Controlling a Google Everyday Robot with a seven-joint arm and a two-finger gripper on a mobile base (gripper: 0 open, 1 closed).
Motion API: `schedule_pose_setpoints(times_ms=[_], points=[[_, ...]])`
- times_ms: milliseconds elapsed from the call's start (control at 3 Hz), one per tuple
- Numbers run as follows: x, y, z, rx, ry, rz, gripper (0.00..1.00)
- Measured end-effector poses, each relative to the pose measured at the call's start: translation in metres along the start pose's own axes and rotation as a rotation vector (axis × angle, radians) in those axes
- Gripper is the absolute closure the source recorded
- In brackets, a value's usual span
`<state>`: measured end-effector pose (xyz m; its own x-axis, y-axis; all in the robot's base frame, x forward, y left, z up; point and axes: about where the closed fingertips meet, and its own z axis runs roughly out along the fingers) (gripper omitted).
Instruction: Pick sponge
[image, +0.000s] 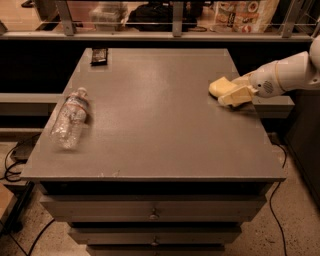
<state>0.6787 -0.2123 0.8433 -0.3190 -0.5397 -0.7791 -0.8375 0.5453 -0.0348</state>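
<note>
The sponge (218, 86) is a small pale yellow foam block lying near the table's right edge, toward the back. My white gripper (229, 90) reaches in from the right at table height and is closing, about half open. One yellowish finger (235, 96) lies in front of the sponge and the other (243, 78) behind it. The fingertips are at the sponge's right end, and the sponge rests on the table.
A clear plastic bottle (70, 118) lies on its side at the table's left. A small dark object (99, 56) sits at the back left corner. The grey table (150, 130) has drawers below. A railing and shelf run behind it.
</note>
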Motion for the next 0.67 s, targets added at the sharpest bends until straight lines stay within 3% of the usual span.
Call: schedule_pose_setpoints(times_ms=[333, 667], points=[[-0.007, 0.004, -0.005, 0.008, -0.011, -0.012, 0.65], [-0.048, 0.014, -0.025, 0.016, -0.070, -0.090, 0.88]])
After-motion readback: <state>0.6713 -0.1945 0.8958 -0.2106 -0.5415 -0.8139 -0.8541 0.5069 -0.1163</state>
